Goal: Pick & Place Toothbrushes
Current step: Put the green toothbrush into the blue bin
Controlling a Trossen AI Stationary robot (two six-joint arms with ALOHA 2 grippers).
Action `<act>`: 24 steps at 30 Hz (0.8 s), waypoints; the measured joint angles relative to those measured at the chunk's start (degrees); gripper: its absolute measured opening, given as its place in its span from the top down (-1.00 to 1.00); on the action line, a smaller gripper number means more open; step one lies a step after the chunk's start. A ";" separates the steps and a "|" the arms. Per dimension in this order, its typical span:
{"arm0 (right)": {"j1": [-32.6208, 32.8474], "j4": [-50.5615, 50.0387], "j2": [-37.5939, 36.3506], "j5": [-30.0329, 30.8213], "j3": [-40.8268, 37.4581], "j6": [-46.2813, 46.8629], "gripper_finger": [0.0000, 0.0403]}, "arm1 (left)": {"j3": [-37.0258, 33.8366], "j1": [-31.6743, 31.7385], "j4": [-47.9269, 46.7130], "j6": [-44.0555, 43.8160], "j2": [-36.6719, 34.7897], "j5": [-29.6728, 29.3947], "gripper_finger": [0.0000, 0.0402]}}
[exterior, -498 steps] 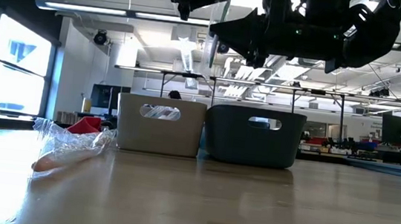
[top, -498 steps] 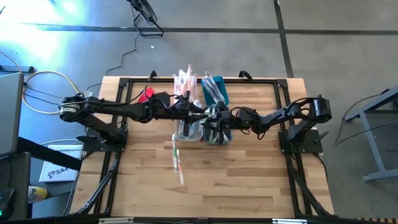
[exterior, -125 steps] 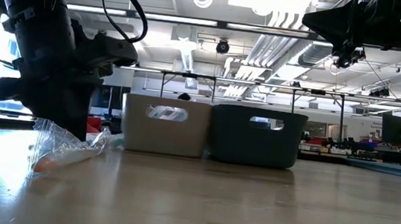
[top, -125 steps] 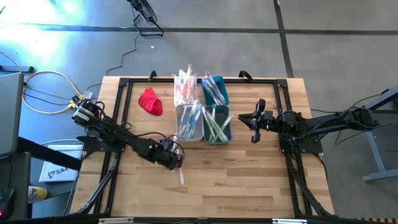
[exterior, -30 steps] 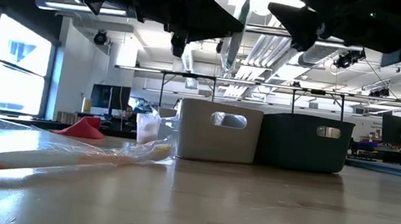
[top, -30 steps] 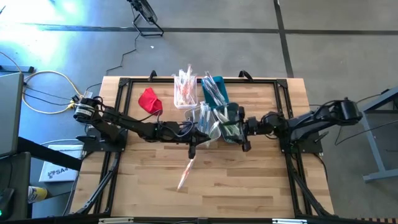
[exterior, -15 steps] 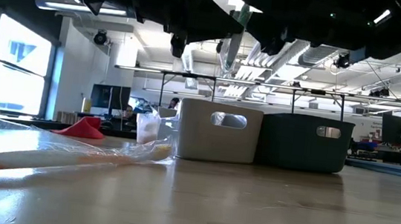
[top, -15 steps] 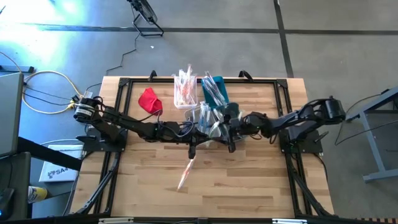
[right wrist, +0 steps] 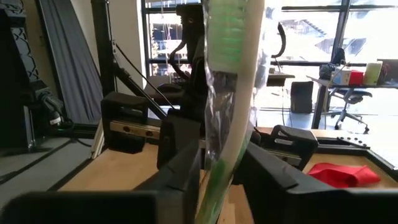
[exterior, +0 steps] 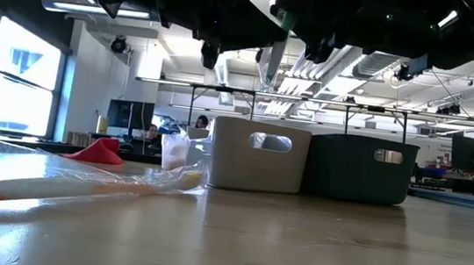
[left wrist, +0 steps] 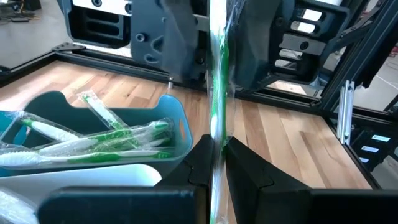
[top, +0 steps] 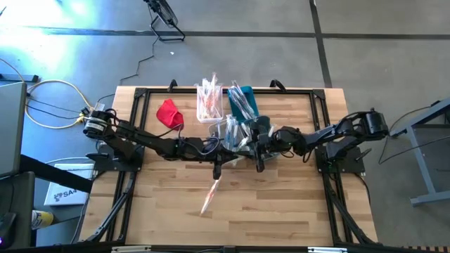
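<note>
Left gripper (left wrist: 216,163) is closed on a green toothbrush (left wrist: 217,93) in clear wrap; in the left wrist view the brush stands up between the fingers (left wrist: 200,163), pinched near its lower end. Right gripper (right wrist: 219,171) has its fingers (right wrist: 186,168) close on either side of the same wrapped green brush (right wrist: 231,74); whether they press it yet cannot be told. In the high view both arms reach in well above the table and nearly level from opposite table edges, left gripper (top: 219,150) and right gripper (top: 259,149) facing each other at mid-table, just in front of the bins. The held brush hangs in the air between them, above the bin row; the low view shows both arms as dark shapes overhead. Teal bin (left wrist: 163,127) holds more green brushes (left wrist: 106,134); white bin (exterior: 259,156) and dark bin (exterior: 362,169) stand side by side, touching. Two more bins behind hold pink/orange brushes (top: 209,96) and blue ones (top: 241,98). One orange brush (top: 209,196) in wrap lies alone on the table (top: 281,204), nearer the front edge, well apart from the grippers. Red cloth (top: 169,114) lies on the left side, near the back.
</note>
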 joint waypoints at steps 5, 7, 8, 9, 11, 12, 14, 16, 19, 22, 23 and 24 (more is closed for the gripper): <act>0.00 0.04 0.00 -0.04 0.00 -1.03 0.77 | 0.00 0.00 -0.06 0.02 0.00 -0.03 0.87; 0.01 0.08 0.00 -0.32 0.00 -0.96 0.87 | 0.00 0.00 -0.11 0.33 0.00 -0.25 0.87; 0.04 0.12 0.00 -0.38 0.00 -0.86 0.90 | 0.00 0.02 -0.11 0.39 0.00 -0.33 0.87; 0.04 0.17 0.00 -0.41 -0.01 -0.80 0.92 | 0.00 0.00 -0.11 0.39 0.00 -0.33 0.87; 0.07 0.22 0.00 -0.40 -0.02 -0.78 0.91 | 0.00 0.01 -0.11 0.37 0.00 -0.33 0.87; 0.04 0.26 0.00 -0.40 -0.02 -0.80 0.90 | 0.00 0.00 -0.10 0.34 0.00 -0.30 0.87; 0.06 0.31 0.00 -0.40 -0.02 -0.82 0.89 | 0.00 0.00 -0.08 0.20 0.00 -0.25 0.87; 0.04 0.33 0.00 -0.40 -0.02 -0.82 0.90 | 0.00 0.00 -0.07 0.20 0.00 -0.25 0.87; 0.04 0.37 0.00 -0.37 -0.04 -0.84 0.92 | 0.00 0.00 -0.07 0.19 0.00 -0.82 0.87; 0.04 0.39 0.00 -0.20 -0.04 -0.86 0.92 | 0.00 0.00 -0.10 0.18 0.00 -1.45 0.87; 0.04 0.39 0.00 -0.20 -0.04 -0.85 0.91 | 0.00 0.00 -0.15 0.32 0.00 -1.52 0.87; 0.04 0.38 0.00 -0.20 -0.04 -0.79 0.91 | 0.00 0.00 -0.31 0.77 0.00 -1.55 0.86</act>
